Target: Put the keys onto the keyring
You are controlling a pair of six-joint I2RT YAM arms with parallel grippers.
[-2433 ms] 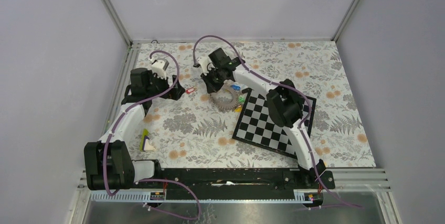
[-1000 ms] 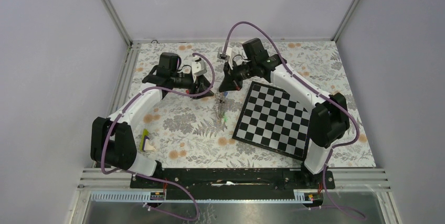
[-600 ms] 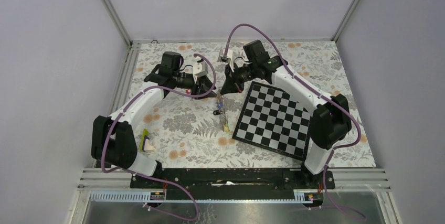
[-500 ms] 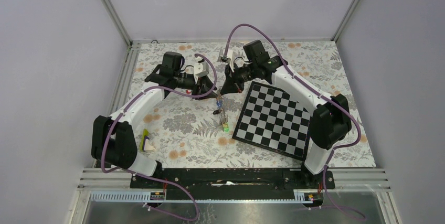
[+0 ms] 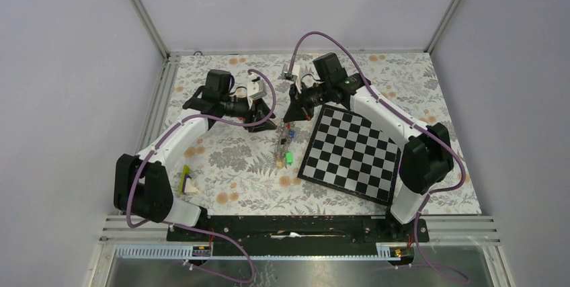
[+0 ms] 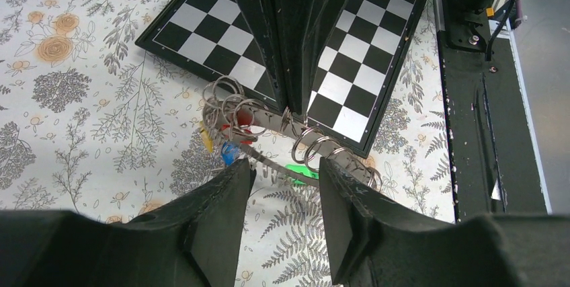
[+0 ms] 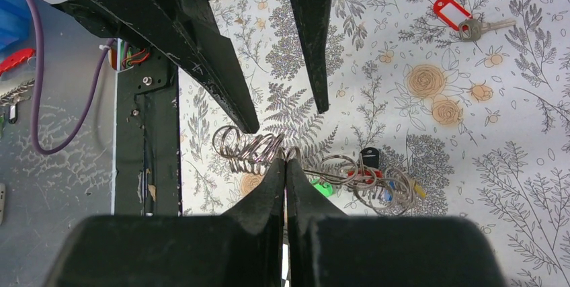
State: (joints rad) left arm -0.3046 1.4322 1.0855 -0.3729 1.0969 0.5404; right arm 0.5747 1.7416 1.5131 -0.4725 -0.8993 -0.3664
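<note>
The keyring (image 6: 269,161) hangs above the counter (image 5: 228,166), pinched in the right gripper's (image 7: 286,160) closed fingers, with keys (image 6: 300,173) strung on it. The left gripper (image 6: 287,166) hovers beside it, fingers half open and empty. A red-tagged key (image 7: 452,14) lies loose on the counter, but the left gripper likely needs to take the keyring from the right gripper next.

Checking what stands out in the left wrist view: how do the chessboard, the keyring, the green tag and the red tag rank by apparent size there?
1. chessboard, by far the largest.
2. keyring.
3. green tag and red tag: they look alike and both are partly hidden, so they are not ranked.
</note>
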